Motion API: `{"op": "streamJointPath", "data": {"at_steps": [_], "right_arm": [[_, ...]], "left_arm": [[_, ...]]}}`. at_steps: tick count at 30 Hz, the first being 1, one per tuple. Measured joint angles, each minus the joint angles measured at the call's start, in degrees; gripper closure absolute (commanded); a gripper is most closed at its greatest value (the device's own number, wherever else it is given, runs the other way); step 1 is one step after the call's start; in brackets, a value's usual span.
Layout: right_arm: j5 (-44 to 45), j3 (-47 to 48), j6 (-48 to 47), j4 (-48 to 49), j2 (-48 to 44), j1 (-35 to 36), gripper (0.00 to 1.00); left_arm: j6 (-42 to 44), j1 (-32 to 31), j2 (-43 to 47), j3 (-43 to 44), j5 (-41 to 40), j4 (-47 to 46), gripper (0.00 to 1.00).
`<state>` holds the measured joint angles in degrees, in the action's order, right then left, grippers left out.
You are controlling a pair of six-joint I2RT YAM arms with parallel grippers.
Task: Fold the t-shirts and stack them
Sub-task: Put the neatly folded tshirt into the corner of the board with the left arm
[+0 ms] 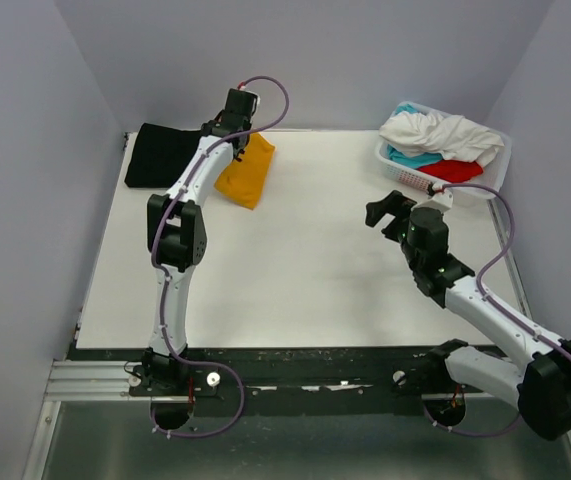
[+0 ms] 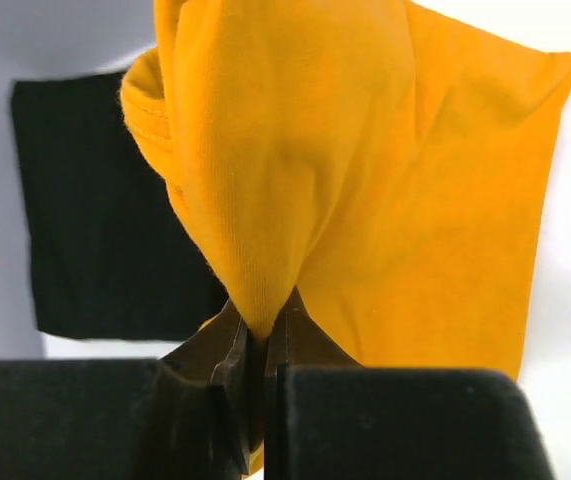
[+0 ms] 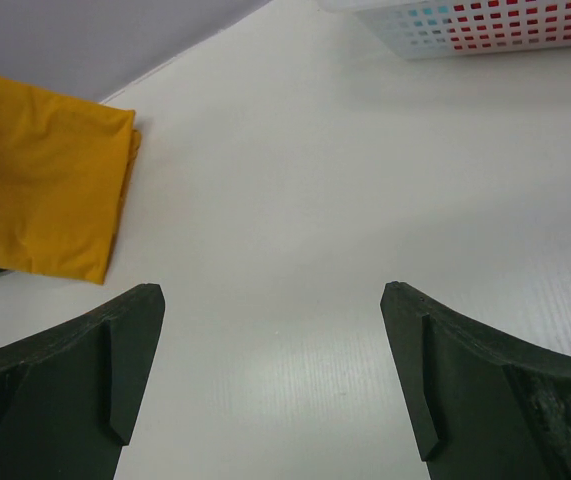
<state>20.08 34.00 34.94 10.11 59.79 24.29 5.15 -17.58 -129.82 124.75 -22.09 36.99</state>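
The mustard-orange t-shirt (image 2: 365, 200) is caught in the left fingers (image 2: 215, 350), which are closed tight on a gathered fold with only cloth between them. From that pinch the fabric rises in a bunched peak and spreads wider toward its far edge. Seen from above, it sits at the far left of the desk (image 1: 305, 270), just beside a folded black t-shirt (image 1: 160, 155) lying flat in the far left corner. The left arm hides the line between them, so I cannot tell whether they touch. The right fingers (image 3: 75, 360) are spread wide with nothing between them, over bare desk on the right half, well apart from the orange shirt. Near them, at the far right corner, stands a white lattice basket (image 1: 405, 170) holding a crumpled white t-shirt (image 1: 440, 133) on top of a teal one (image 1: 410, 157) and a red one (image 1: 455, 170).
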Motion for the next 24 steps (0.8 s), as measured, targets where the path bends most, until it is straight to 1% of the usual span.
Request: {"op": "streamJointPath", "data": {"at_steps": [2, 4, 6, 10, 16, 24], "right_arm": [[0.85, 0.0, -0.35, 0.13, 0.66, 0.0, 0.0], [1.6, 0.0, -0.68, 0.2, 1.92, 0.0, 0.0], [2.32, 0.0, -1.2, 0.2, 3.76, 0.0, 0.0], [3.37, 0.04, -1.88, -0.02, 6.71, 0.0, 0.0], [3.85, 0.24, -2.03, -0.13, 8.17, 0.0, 0.0], [5.42, 0.79, -2.03, -0.33, 9.49, 0.0, 0.0]], "left_arm": [[3.72, 1.88, -2.34, 3.26, -0.15, -0.98, 1.0], [7.04, 3.26, -2.71, 3.34, -0.31, -2.62, 1.0], [11.63, 4.57, -2.23, 1.14, -1.73, -6.88, 1.0], [17.53, 5.4, 0.02, -5.18, -3.04, -14.27, 1.0], [21.86, 6.16, 1.42, -5.57, -2.95, -18.56, 1.0], [25.53, 7.08, 8.5, -6.56, -2.64, -21.16, 1.0]]}}
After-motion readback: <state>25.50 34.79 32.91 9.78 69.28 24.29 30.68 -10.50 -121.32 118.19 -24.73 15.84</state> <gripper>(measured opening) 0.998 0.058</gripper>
